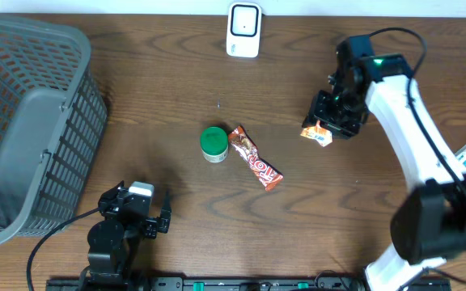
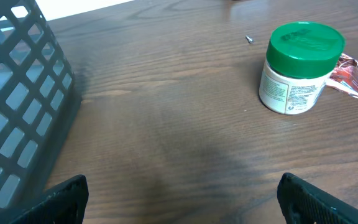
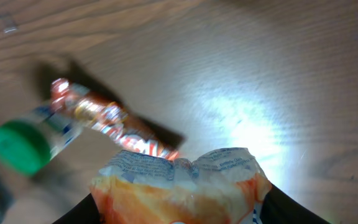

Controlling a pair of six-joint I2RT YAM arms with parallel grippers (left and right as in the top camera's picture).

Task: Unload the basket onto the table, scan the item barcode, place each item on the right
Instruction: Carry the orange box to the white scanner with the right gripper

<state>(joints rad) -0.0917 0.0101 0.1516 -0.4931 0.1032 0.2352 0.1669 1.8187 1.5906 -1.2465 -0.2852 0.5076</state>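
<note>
Wood table (image 1: 314, 210) — right hand (image 1: 331, 123) grips orange packet (image 1: 316, 134), far from basket (image 1: 79, 153); left hand (image 2: 179, 196) wide open.

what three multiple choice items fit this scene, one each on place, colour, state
1. Where is the orange packet? A flat on the table, untouched B in the right gripper C out of view
2. What colour lid has the jar? A red B green C white
3. The left gripper is: A open and empty B shut on the jar C out of view
Answers: B, the right wrist view shows it gripped; B, the left wrist view shows a green top; A, its fingers stand wide apart, nothing between.
</note>
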